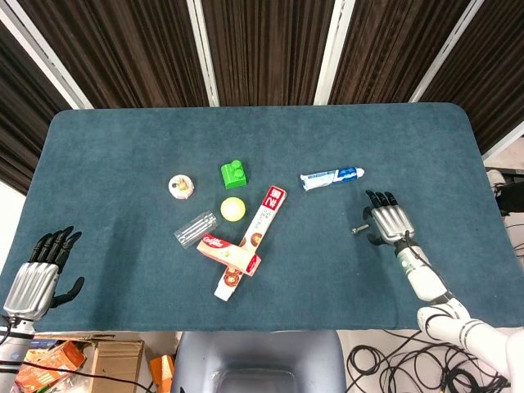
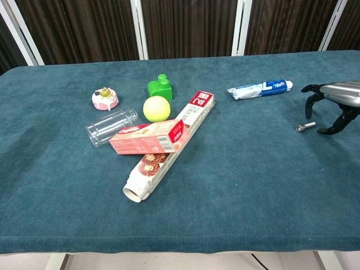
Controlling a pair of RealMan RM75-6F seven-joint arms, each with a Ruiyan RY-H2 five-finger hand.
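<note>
Scanning from the left edge, we find the left hand (image 1: pixel 34 278) hanging off the table's (image 1: pixel 123 164) near-left corner, well left of the yellow ball (image 1: pixel 232 209), fingers straight and slightly fanned, holding nothing; the chest view does not show it.

Left of the ball, farther back: a small pink cake-like toy (image 1: pixel 180 187). Just nearer than that, left of the ball, a clear plastic cup (image 1: pixel 196 228) lies on its side. Behind the ball, a green building block (image 1: pixel 234 173) stands close by. Nearer than the ball, a red flat carton (image 1: pixel 230 253) lies across a long red-and-white wrap box (image 1: pixel 251 242), which runs on a slant from just right of the ball toward the near edge; the two touch.

Right of the ball and a little back, well apart: a blue-and-white toothpaste tube (image 1: pixel 331 178), cap pointing right.

Far right of the ball, a small metal bolt (image 1: pixel 358 230) lies on the cloth. Our right hand (image 1: pixel 390 224) hovers just beside it, palm down, fingers spread and curved, thumb tip near the bolt but not touching, as the chest view shows it. Nothing is held.
</note>
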